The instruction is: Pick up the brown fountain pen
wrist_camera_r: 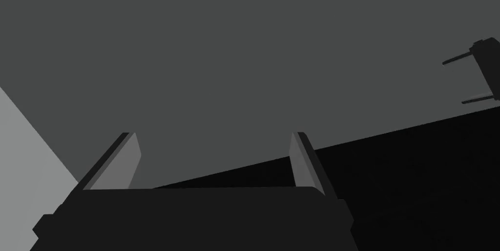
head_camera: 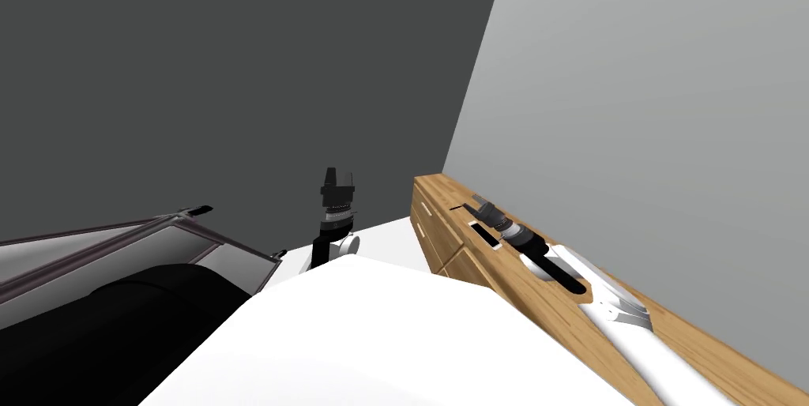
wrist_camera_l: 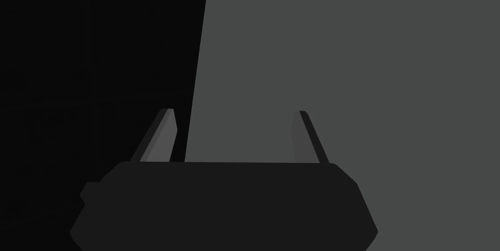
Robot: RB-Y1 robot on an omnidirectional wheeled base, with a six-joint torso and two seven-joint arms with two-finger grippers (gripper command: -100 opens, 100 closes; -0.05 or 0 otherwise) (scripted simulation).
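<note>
My right arm lies along the top of a wooden dresser, and its gripper hangs just above the dresser's far end. In the right wrist view that gripper stands open with nothing between its fingers, facing a dark grey wall. My left gripper is raised in the middle, away from the dresser. Its fingers are open and empty. The right wrist view also catches the left gripper off to the side, open.
A small flat black thing with a white rim lies on the dresser top beside my right wrist. The dresser runs along a light grey wall. A dark-framed panel and a black rounded shape sit at the left.
</note>
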